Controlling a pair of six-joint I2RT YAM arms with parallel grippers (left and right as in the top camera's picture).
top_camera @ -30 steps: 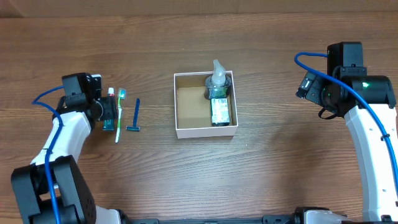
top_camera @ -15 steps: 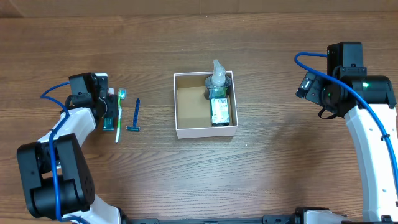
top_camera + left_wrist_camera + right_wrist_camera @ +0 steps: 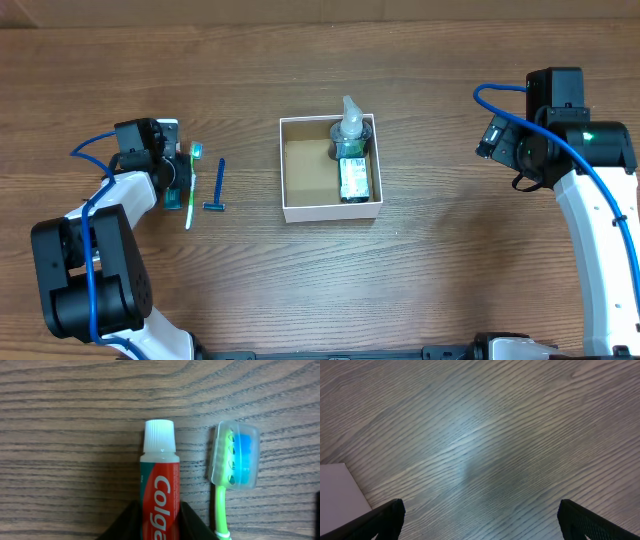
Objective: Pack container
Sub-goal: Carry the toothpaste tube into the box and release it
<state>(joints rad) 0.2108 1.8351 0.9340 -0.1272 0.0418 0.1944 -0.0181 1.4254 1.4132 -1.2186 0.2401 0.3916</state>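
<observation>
The container (image 3: 330, 213) is a small square white-walled box with a brown floor at the table's middle. A clear pump bottle (image 3: 352, 165) lies in its right half. A red and white toothpaste tube (image 3: 159, 475) lies on the table at the left, also seen in the overhead view (image 3: 177, 197). My left gripper (image 3: 159, 521) is shut on the tube's body, with a finger against each side. A green toothbrush with a capped head (image 3: 235, 455) lies just right of it. My right gripper (image 3: 480, 515) is open and empty above bare wood, right of the container.
A blue razor (image 3: 219, 185) lies on the table between the toothbrush (image 3: 191, 190) and the container. A white corner of the container (image 3: 335, 492) shows at the left edge of the right wrist view. The table is brown wood.
My left arm has shifted a little to the right and settled over the toothpaste tube. The right arm and the container have not moved.
</observation>
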